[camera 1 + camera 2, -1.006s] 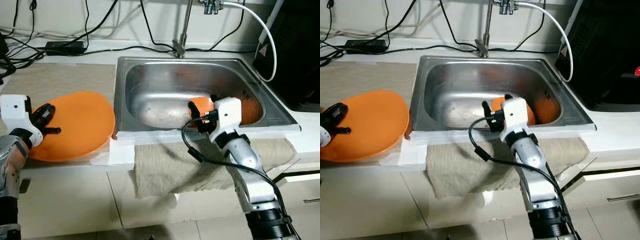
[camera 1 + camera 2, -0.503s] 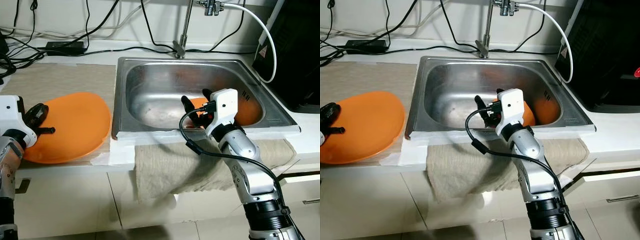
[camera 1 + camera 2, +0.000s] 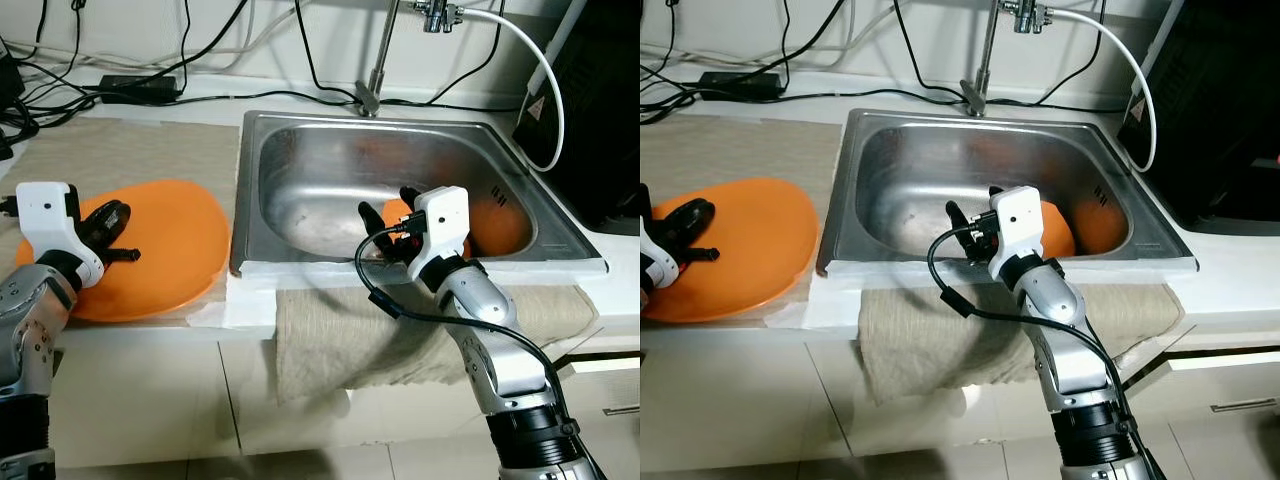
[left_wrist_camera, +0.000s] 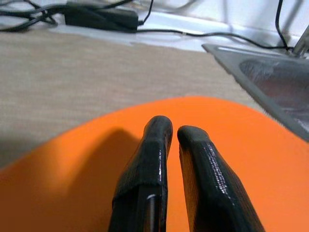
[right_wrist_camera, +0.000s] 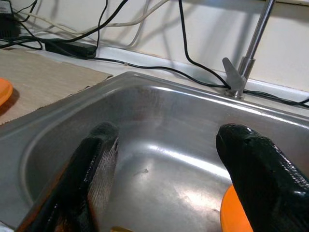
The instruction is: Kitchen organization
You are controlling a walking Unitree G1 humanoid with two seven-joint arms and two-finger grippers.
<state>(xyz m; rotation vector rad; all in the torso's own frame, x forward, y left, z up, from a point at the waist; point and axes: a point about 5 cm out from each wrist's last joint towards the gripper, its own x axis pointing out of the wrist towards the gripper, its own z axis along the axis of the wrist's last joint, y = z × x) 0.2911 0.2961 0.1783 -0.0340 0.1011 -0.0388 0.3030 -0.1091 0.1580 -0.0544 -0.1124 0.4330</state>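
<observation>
Right tool (image 3: 385, 222) hangs over the near rim inside the sink (image 3: 300, 150), fingers spread wide apart, nothing between them. Task's thing, as I read it: the orange dish (image 3: 495, 222) lying low in the sink's near-right corner, partly hidden behind the white wrist block. From the right tool it lies to the robot's right and a bit farther in, close by; the right wrist view catches just its orange edge (image 5: 234, 212) beside one finger. So the tool points leftward of it, and the coming move likely needs a swing right and down. Right arm is clearly nearer. Dish is roundish; long axis or facing can't be told with half of it hidden. Left tool (image 3: 108, 222) rests over the orange plate (image 3: 170, 240) on the bench (image 3: 150, 155) left of the sink, fingers nearly together, gripping nothing visible.
</observation>
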